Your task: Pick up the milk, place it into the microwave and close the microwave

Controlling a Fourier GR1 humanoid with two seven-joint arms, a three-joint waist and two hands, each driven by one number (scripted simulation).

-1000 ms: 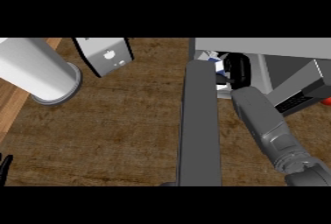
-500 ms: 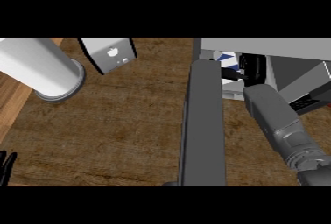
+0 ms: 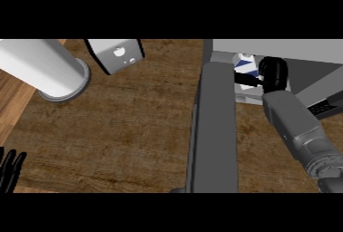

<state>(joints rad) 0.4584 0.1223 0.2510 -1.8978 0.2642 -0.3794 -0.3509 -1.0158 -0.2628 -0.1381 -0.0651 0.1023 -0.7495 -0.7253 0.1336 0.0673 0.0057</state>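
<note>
At the upper right, inside the open microwave [image 3: 288,45], the right robot hand [image 3: 273,72] reaches in from its grey forearm, and its dark fingers [image 3: 247,80] curl round the milk [image 3: 244,65], a white and blue carton just within the opening and mostly hidden by the hand. The door [image 3: 214,136] stands wide open, seen edge-on as a long grey bar across the brown tabletop [image 3: 134,127], left of the forearm. The left robot hand [image 3: 8,170] rests at the lower left edge, fingers straight and holding nothing. A white cylinder [image 3: 40,68] and a grey box [image 3: 117,54] stand at the upper left.
</note>
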